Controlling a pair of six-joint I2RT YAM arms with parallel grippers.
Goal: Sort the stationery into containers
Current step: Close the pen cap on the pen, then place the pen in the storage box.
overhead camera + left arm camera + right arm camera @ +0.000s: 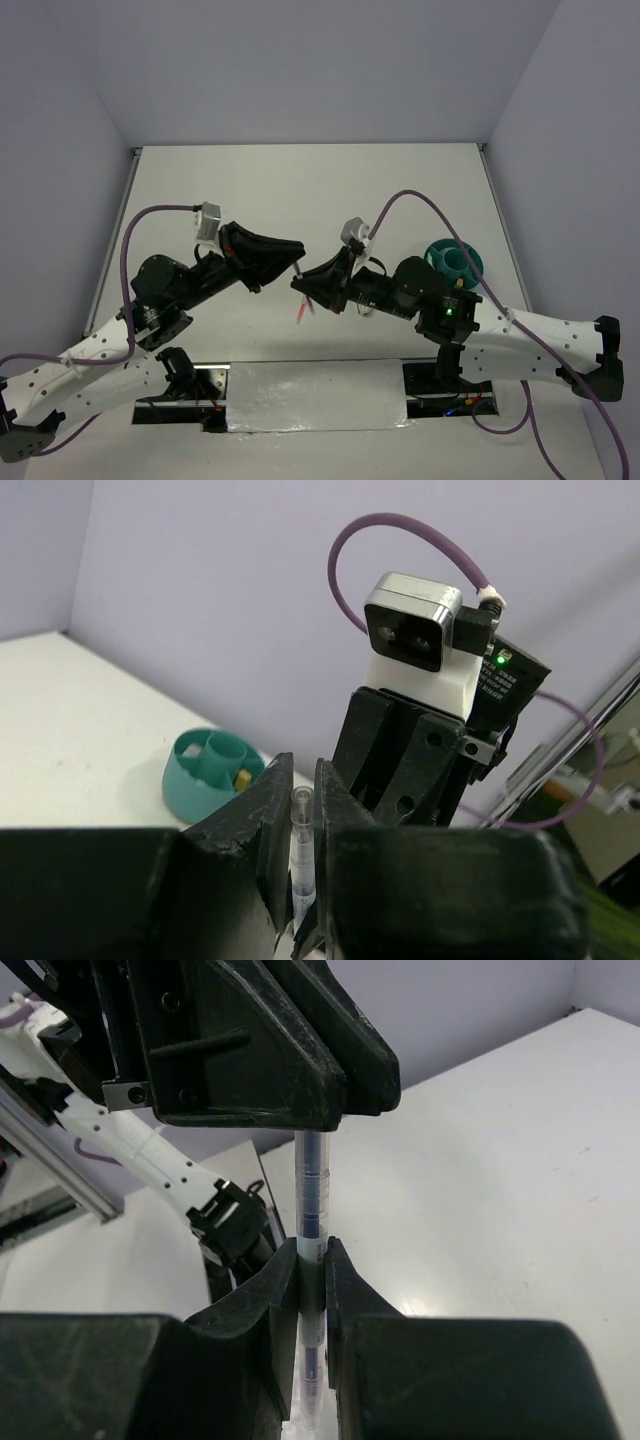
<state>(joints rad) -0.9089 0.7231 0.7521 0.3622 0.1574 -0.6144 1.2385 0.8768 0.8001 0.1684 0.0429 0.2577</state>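
Observation:
A thin pen [301, 295] with a clear barrel and a dark blue-grey lower end hangs upright above the table's middle, gripped by both arms. My left gripper [298, 264] is shut on its upper part, and the pen's clear cap [301, 825] shows between its fingers [262, 810]. My right gripper [303, 287] is shut on the pen [311, 1185] just below, with the left gripper [270, 1050] right above it. The round teal cup [456, 262] stands at the right, partly behind my right arm. In the left wrist view the cup [192, 790] holds a yellow-brown block [241, 777].
A white sheet [315, 396] lies at the near edge between the arm bases. Purple cables [420, 205] arch over both wrists. Grey walls close the table at the back and sides.

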